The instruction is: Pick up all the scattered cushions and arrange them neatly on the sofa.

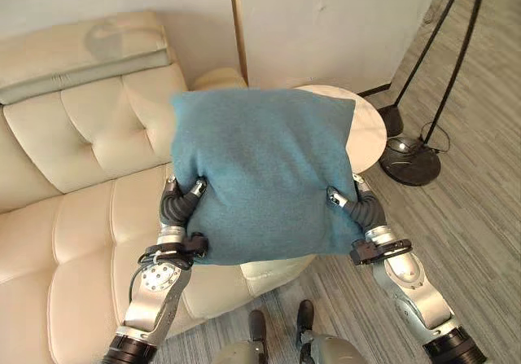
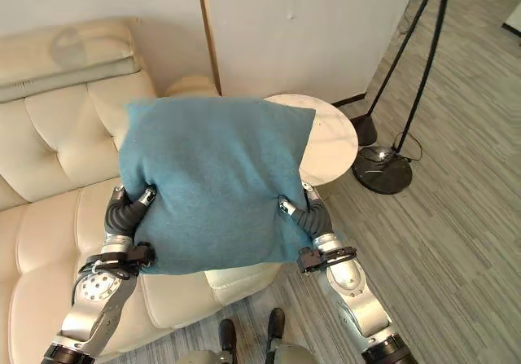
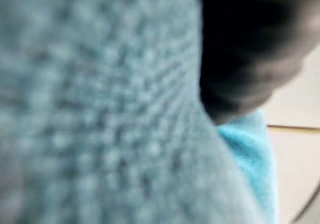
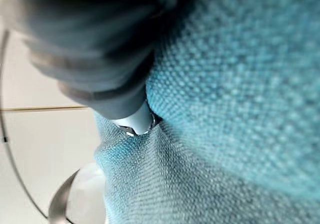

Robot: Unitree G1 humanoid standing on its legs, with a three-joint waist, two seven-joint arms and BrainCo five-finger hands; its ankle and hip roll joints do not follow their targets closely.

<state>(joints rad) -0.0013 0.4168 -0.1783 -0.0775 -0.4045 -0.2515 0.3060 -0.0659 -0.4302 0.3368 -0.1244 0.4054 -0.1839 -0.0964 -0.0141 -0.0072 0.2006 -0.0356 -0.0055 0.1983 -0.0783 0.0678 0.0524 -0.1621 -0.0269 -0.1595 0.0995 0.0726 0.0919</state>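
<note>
A square teal-blue cushion of coarse woven fabric [image 1: 264, 173] is held up in the air in front of the robot, clamped between its two hands, above the front edge of the cream tufted leather sofa [image 1: 77, 209] and not resting on it. The cushion hangs roughly flat-on to the head camera, slightly tilted, its upper corner overlapping the round white marble-topped side surface [image 1: 368, 129] that stands just beside the sofa's rounded arm.

The left hand [image 1: 186, 197] presses into the cushion's left edge; a thumb tip shows on the near face and the fabric dents around it, with the fingers hidden behind the cloth. The right hand [image 2: 295, 205] does the same at the right edge, thumb dug into the front face while the rest of the hand lies behind. In the right wrist view the weave bulges close around that thumb [image 4: 134, 120], so both hands are pinching the cushion.

On the sofa's backrest lies a folded pale cream headrest pad [image 1: 81, 54]. To the right, on the grey wood-plank floor [image 1: 480, 193], stands a black floor lamp with a round base [image 1: 411, 162] and thin slanted poles, near the side surface.
</note>
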